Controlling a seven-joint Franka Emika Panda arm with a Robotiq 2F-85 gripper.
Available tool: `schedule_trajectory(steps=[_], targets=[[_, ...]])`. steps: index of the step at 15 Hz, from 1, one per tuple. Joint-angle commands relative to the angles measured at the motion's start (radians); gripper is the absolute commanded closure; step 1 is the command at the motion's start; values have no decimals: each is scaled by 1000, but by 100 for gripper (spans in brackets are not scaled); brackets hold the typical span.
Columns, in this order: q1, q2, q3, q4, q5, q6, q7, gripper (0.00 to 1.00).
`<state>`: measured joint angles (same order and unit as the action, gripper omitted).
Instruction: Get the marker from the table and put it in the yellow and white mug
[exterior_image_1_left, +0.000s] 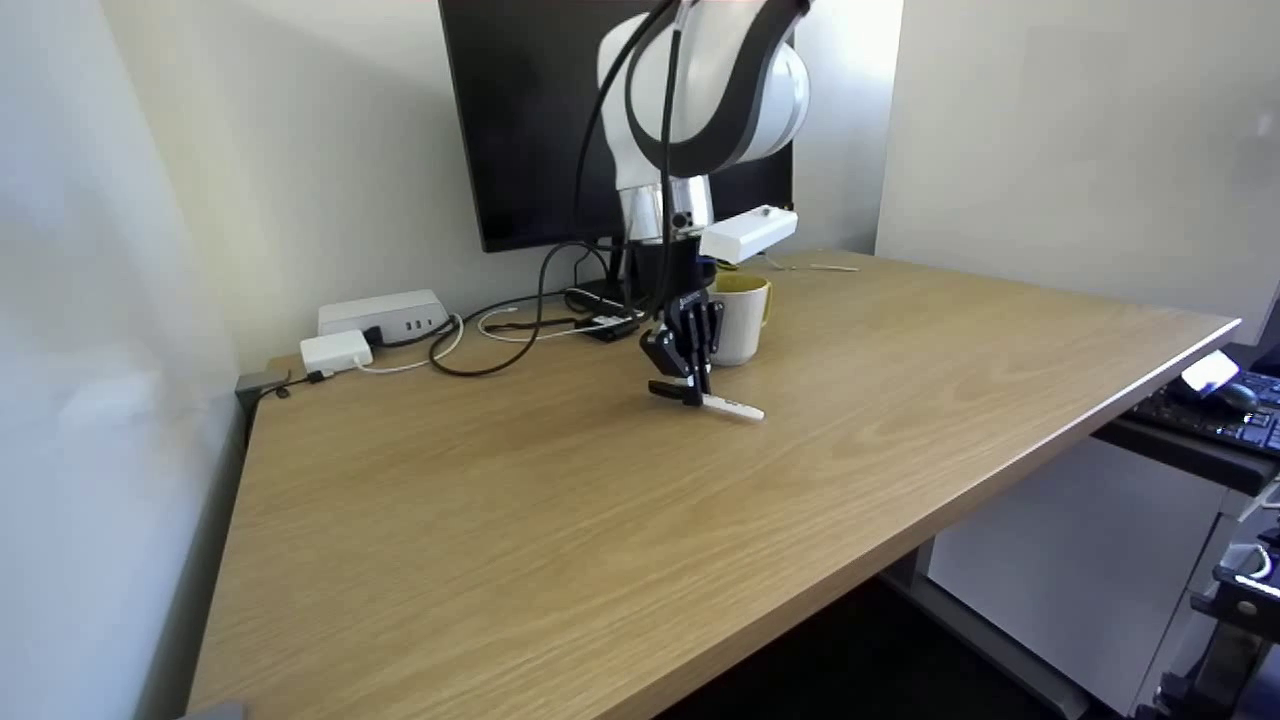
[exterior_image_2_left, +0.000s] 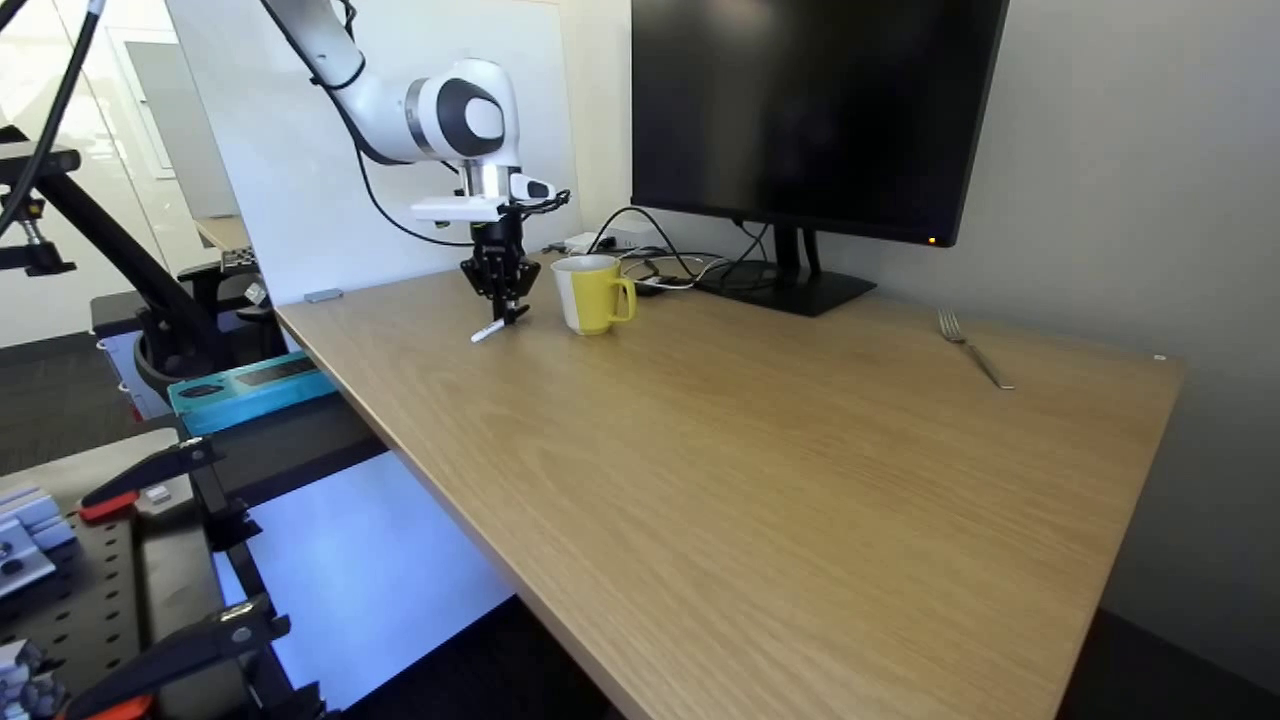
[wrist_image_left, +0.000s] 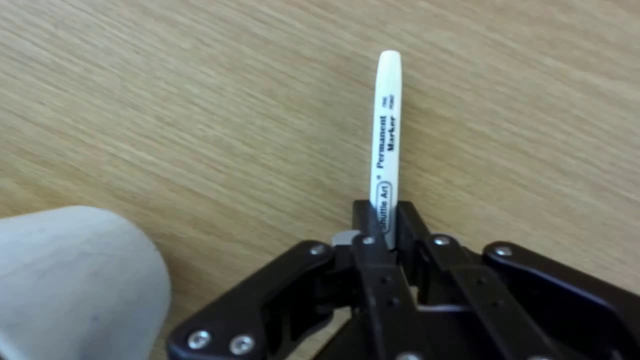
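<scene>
Jaws of the gripper (wrist_image_left: 384, 220) stand nearly together, parted only by the barrel they pinch: the marker (wrist_image_left: 387, 125). Wrist view gives its white end running clear ahead of the fingers (wrist_image_left: 411, 220), lettering up; in an exterior view a dark cap (exterior_image_1_left: 666, 390) shows past their other side, so the hold is judged near mid-length. Marker lies about level, right at the table (exterior_image_2_left: 760, 450) — whether it touches cannot be told.

Step, as judged: grasp made, lift due. Best raised straight and slowly, with a firm pinch, since a slim round barrel may pivot between the fingers. No sideways travel until the low end clears the rim.

Mug (exterior_image_2_left: 588, 300): upright, just beside the gripper yet apart, handle turned away. Marker looks longer than the mouth is wide; carried level it would likely bridge the rim — it should be tilted, one end down, centred over the mouth, before release.

Farther back: cables (exterior_image_1_left: 475, 373) and the monitor (exterior_image_2_left: 815, 110). The lift ought not to sweep toward either.
</scene>
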<state>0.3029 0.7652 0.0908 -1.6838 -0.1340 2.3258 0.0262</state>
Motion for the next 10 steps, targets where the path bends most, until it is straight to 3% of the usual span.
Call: schedule_trajectory(steps=[1,10], targets=[[-24,-44,-25,-19,2,34,60,96],[23,-270,-81,-20,-22,-30,364,96]])
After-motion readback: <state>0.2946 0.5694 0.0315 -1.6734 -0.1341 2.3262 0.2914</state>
